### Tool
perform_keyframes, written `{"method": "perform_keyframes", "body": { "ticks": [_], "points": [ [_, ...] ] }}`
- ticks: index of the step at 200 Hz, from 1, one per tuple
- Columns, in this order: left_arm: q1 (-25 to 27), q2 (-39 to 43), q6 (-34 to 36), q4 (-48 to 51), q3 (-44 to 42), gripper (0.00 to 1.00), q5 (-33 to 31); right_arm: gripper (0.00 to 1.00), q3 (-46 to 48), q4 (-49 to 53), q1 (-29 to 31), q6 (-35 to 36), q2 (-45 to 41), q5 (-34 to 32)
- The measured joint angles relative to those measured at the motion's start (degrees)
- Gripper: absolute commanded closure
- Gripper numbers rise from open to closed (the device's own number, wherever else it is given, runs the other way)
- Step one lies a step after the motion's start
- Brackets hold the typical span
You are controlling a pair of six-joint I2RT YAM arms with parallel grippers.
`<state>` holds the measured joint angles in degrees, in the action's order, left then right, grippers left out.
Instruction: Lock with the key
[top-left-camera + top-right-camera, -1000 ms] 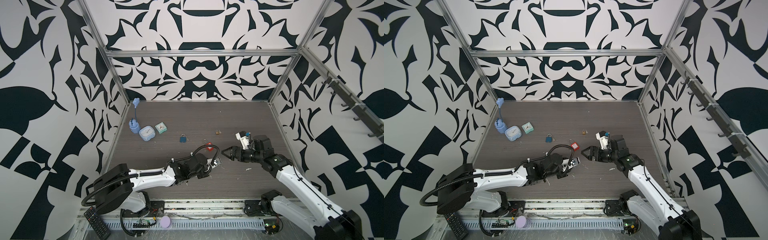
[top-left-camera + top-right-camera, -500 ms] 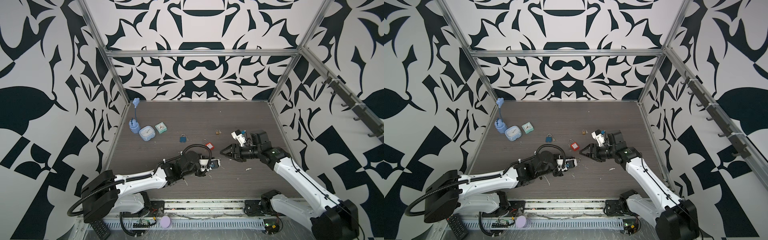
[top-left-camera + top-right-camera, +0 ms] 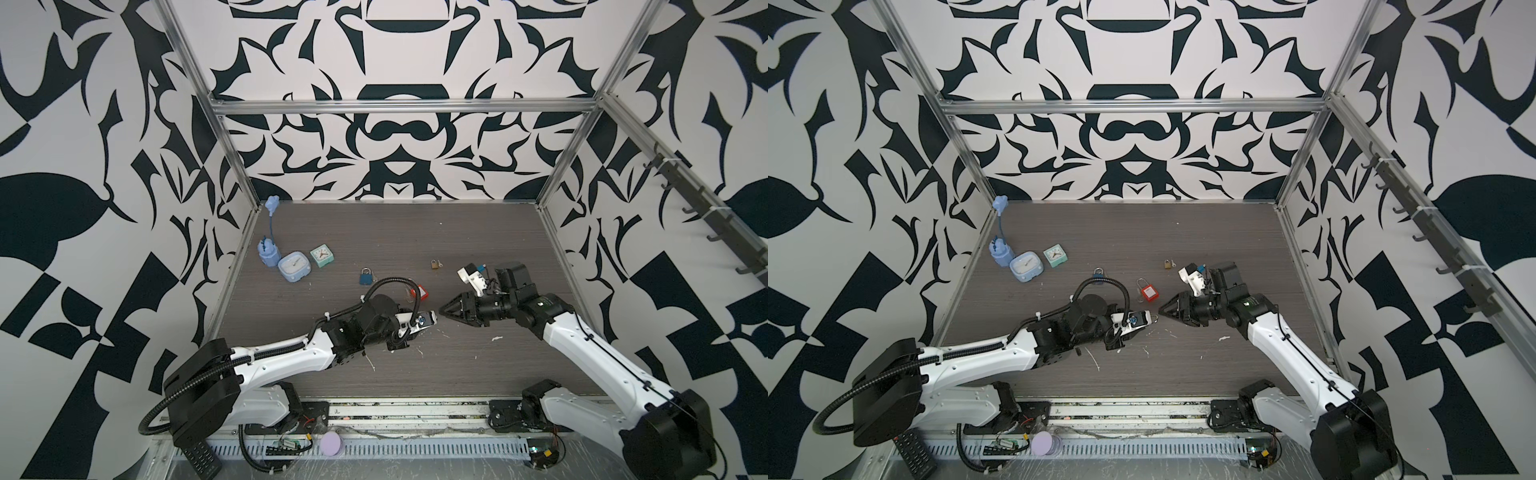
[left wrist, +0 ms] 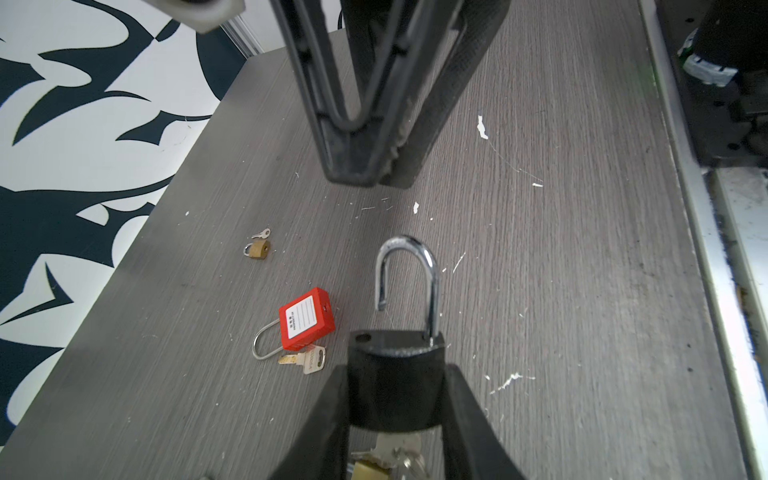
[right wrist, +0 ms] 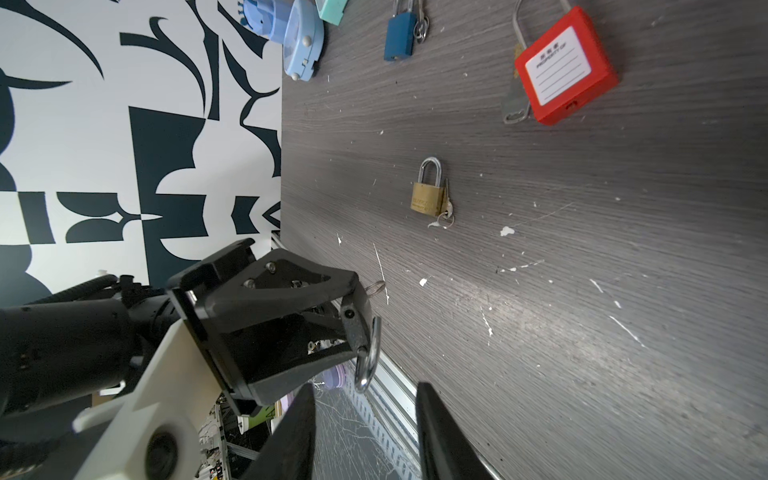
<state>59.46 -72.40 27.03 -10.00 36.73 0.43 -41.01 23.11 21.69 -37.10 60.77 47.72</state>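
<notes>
left claw point(image 4: 397, 374) is clamped on the body of a black padlock point(image 4: 395, 386), one finger on each side, over the front-middle of the counter point(image 3: 415, 232). the shackle point(image 4: 409, 282) is swung open with one leg out of its hole, pointing toward the right claw point(image 3: 441, 309). keys point(image 4: 388, 459) on a ring sit at the lock's underside between the fingers; can't tell if one is in the keyhole. in both top views the two claws face each other tip to tip. the right claw is near the shackle but apart from it. in the right wrist view its fingers point(image 5: 432, 415) show a gap with nothing between them, so it is partly open and empty. lying flat on the counter behind: a red padlock point(image 4: 307, 318) with its key point(image 4: 307, 360) touching it, a small brass padlock point(image 4: 259, 249) with a key just beside it, and a blue padlock point(image 3: 365, 276). a blue clock point(image 3: 294, 268) and a teal clock point(image 3: 322, 255) sit near the left wall.
</notes>
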Motion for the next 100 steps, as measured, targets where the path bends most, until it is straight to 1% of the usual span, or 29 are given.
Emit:
{"method": "perform_keyframes", "body": {
  "ticks": [11, 43, 81, 100],
  "points": [
    [0.0, 0.0, -0.3, 0.3, 0.2, 1.00, 0.3, 0.61, 0.1, -0.2, 0.8, 0.1, 0.5, -0.3],
    [-0.1, -0.1, -1.2, 1.7, 1.2, 1.00, 0.9, 0.67, 0.2, -0.8, 3.1, 0.2, 1.9, -1.5],
    [-0.2, -1.6, -1.7, 1.8, 1.6, 1.00, 1.0, 0.82, 0.2, -1.9, 5.0, 0.6, 3.1, -2.7],
    [-0.2, -2.3, -1.8, 2.4, 1.6, 1.00, 1.0, 0.92, 0.2, -2.3, 5.5, 0.8, 3.2, -3.2]
  ]
}}
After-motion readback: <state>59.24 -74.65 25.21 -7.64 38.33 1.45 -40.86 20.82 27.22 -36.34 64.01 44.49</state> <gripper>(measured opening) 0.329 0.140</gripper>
